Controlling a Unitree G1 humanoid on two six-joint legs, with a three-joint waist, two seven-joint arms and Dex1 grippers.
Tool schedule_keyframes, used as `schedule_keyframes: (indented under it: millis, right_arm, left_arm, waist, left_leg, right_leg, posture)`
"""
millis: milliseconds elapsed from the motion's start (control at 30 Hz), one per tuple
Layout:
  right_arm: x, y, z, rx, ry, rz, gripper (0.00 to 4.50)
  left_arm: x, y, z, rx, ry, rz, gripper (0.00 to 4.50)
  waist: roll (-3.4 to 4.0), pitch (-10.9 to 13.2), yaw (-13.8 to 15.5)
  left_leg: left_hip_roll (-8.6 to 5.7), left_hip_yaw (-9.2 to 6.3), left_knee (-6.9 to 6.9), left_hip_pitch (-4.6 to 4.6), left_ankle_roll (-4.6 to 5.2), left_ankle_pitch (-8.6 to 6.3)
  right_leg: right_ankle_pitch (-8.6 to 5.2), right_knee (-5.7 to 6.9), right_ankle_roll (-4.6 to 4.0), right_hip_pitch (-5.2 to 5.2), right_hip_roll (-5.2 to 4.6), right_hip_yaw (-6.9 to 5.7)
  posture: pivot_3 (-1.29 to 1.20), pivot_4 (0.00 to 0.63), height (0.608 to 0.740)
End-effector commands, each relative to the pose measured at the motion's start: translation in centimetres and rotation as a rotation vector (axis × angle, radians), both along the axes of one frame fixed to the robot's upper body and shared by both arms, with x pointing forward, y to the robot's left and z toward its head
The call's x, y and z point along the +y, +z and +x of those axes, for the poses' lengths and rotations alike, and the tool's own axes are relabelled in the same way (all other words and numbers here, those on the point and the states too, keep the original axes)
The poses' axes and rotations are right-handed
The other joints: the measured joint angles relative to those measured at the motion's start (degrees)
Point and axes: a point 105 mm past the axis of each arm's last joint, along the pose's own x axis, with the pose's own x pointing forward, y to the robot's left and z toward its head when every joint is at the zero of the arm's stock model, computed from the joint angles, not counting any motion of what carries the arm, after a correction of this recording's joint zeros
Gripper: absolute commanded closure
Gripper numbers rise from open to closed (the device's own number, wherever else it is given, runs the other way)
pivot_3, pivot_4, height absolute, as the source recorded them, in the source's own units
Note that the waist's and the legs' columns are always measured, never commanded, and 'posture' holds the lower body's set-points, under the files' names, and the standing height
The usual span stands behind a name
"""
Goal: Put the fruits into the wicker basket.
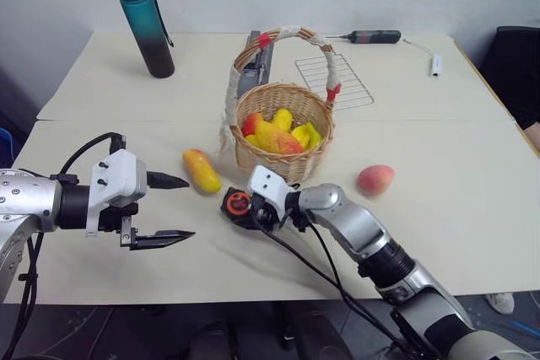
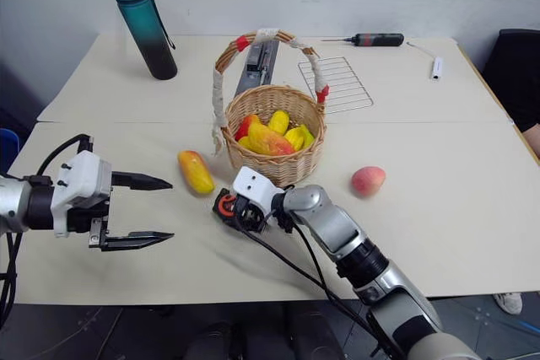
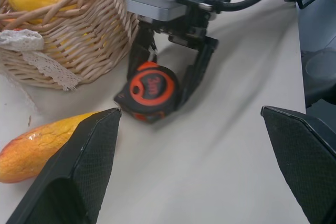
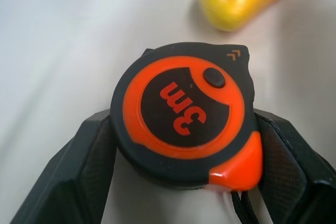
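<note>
right hand grasps tape measure on worktop | left hand released, beside mango | peach near basket

Bare table around the peach on the right, right gripper and tape measure crowding the mango, basket just beyond
</note>
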Motion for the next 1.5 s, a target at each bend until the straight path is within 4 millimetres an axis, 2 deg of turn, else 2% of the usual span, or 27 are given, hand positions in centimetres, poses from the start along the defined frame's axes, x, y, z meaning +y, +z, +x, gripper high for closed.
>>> schedule_keyframes:
  millis: [33,67,233,300,433,533,567,667,733,800,867,933,1100,1133,1233,1433,1500]
  right_arm:
    - [0.0,2.5,-1.2,-0.021,0.067,0.107,1.36]
    - [-0.6,3.1,-1.4,-0.004,0.06,0.135,1.36]
    - [-6.0,6.8,-2.4,0.111,-0.05,0.25,1.36]
    - [-8.7,8.8,-3.3,0.106,-0.071,0.289,1.36]
    - [-15.8,13.4,-5.8,0.057,-0.136,0.379,1.36]
    - [-22.8,15.3,-6.3,-0.015,-0.372,0.319,1.36]
    - [-25.3,15.2,-5.9,-0.036,-0.487,0.286,1.36]
    - [-30.7,14.1,-4.8,-0.097,-0.734,0.187,1.36]
    - [-33.6,12.7,-3.7,-0.131,-0.882,0.162,1.36]
    - [-36.1,10.9,-2.4,-0.124,-1.059,0.229,1.36]
    - [-37.5,8.5,-1.2,-0.151,-1.203,0.241,1.36]
    - [-37.9,6.2,-0.3,-0.163,-1.283,0.239,1.36]
    - [-38.1,1.6,1.0,-0.146,-1.366,0.126,1.36]
    - [-37.9,1.2,1.1,-0.143,-1.361,0.113,1.01]
    - [-37.8,1.7,1.3,-0.149,-1.343,0.154,0.1]
    - [-38.2,4.0,0.9,-0.18,-1.285,0.17,0.02]
    - [-37.0,5.5,1.3,-0.242,-1.182,0.102,0.02]
  left_arm:
    - [-0.6,1.0,0.1,-0.044,-0.02,-0.028,0.0]
    - [-1.2,1.2,0.2,-0.067,-0.033,-0.045,0.0]
    - [-5.2,2.6,-0.1,-0.08,-0.145,-0.193,0.0]
    - [-6.5,3.0,-0.3,-0.075,-0.192,-0.236,0.0]
    - [-7.9,3.6,0.3,-0.092,-0.239,-0.275,0.0]
    - [-8.2,4.0,1.2,-0.107,-0.252,-0.299,0.0]
    - [-8.4,4.1,1.4,-0.108,-0.26,-0.305,0.0]
    - [-8.8,4.2,1.7,-0.111,-0.283,-0.316,0.0]
    - [-8.9,4.2,1.8,-0.112,-0.291,-0.315,0.0]
    - [-8.8,3.8,1.9,-0.105,-0.288,-0.307,0.0]
    - [-8.6,3.5,2.2,-0.109,-0.273,-0.289,0.0]
    - [-8.5,3.5,2.3,-0.113,-0.268,-0.289,0.0]
    - [-8.6,3.8,2.1,-0.117,-0.276,-0.285,0.0]
    - [-8.6,3.8,2.1,-0.119,-0.272,-0.284,0.0]
    - [-8.3,3.8,2.3,-0.124,-0.245,-0.279,0.0]
    - [-7.5,3.4,2.1,-0.111,-0.171,-0.289,0.0]
    - [-7.3,2.3,2.0,-0.104,-0.108,-0.273,0.0]
  waist:
    - [0.0,0.0,0.0]
    - [0.0,0.0,0.1]
    - [-0.04,0.0,1.1]
    - [-0.05,0.0,1.6]
    - [-0.03,0.0,1.9]
    - [-0.01,0.0,2.0]
    - [-0.05,0.0,1.9]
    - [-0.19,0.1,1.2]
    - [-0.21,0.1,0.9]
    - [-0.23,0.1,0.6]
    - [-0.22,0.1,0.6]
    - [-0.18,0.1,0.5]
    - [0.34,0.2,0.6]
    - [0.39,0.2,0.6]
    - [0.39,0.2,0.5]
    - [0.39,0.2,0.6]
    - [0.43,0.2,0.5]
  left_leg:
    - [0.0,0.0,0.0,0.0,0.0,0.0]
    - [-0.01,0.0,0.01,0.0,0.0,0.0]
    - [-0.03,-0.05,0.12,-0.08,0.01,-0.01]
    - [-0.04,-0.06,0.21,-0.1,0.04,-0.03]
    - [-0.1,-0.16,0.23,-0.11,0.06,-0.03]
    - [-0.18,-0.21,0.22,-0.1,0.1,-0.04]
    - [-0.21,-0.27,0.21,-0.09,0.11,-0.03]
    - [-0.14,-0.33,0.18,0.11,0.13,-0.02]
    - [-0.08,-0.32,-0.04,0.31,0.13,-0.02]
    - [-0.13,-0.29,-0.11,0.32,0.17,0.01]
    - [-0.12,-0.3,-0.12,0.32,0.14,0.03]
    - [-0.12,-0.31,-0.25,0.32,0.07,0.07]
    - [-0.17,-0.26,-0.36,0.33,-0.21,0.22]
    - [-0.19,-0.25,-0.36,0.33,-0.21,0.23]
    - [-0.2,-0.23,-0.34,0.36,-0.21,0.23]
    - [-0.2,-0.24,-0.37,0.38,-0.2,0.23]
    - [-0.2,-0.24,-0.36,0.38,-0.2,0.23]
  right_leg:
    - [0.0,0.0,0.0,0.0,0.0,0.0]
    - [0.0,0.0,0.0,0.0,0.0,0.0]
    - [0.05,0.0,0.09,0.04,-0.02,0.0]
    - [0.06,-0.01,0.12,0.06,-0.04,0.0]
    - [0.07,-0.03,0.17,0.14,-0.02,-0.01]
    - [0.03,-0.06,0.25,0.19,-0.02,0.0]
    - [0.0,-0.08,0.29,0.21,-0.01,0.02]
    - [-0.03,-0.35,0.33,0.59,0.1,0.04]
    - [-0.04,-0.71,0.37,1.12,0.19,0.1]
    - [-0.1,-0.7,0.56,1.13,0.16,0.16]
    - [-0.06,-0.67,0.49,1.1,0.16,0.16]
    - [-0.03,-0.66,0.41,1.08,0.16,0.16]
    - [-0.05,-0.61,0.41,0.9,0.1,0.19]
    - [-0.05,-0.61,0.41,0.9,0.09,0.2]
    - [-0.05,-0.6,0.42,0.92,0.08,0.2]
    - [-0.05,-0.58,0.44,0.93,0.08,0.2]
    - [-0.05,-0.6,0.44,0.92,0.07,0.21]
  posture:
    - [0.0,0.15,0.74]
    - [0.0,0.15,0.74]
    - [0.0,0.15,0.74]
    - [0.0,0.15,0.74]
    - [0.0,0.15,0.74]
    - [0.0,0.15,0.74]
    - [0.0,0.15,0.74]
    - [0.0,0.15,0.74]
    - [0.0,0.15,0.74]
    - [0.0,0.15,0.74]
    - [0.0,0.15,0.74]
    - [0.0,0.15,0.74]
    - [0.0,0.15,0.74]
    - [0.0,0.15,0.74]
    - [0.0,0.15,0.74]
    - [0.0,0.15,0.74]
    - [0.0,0.15,0.74]
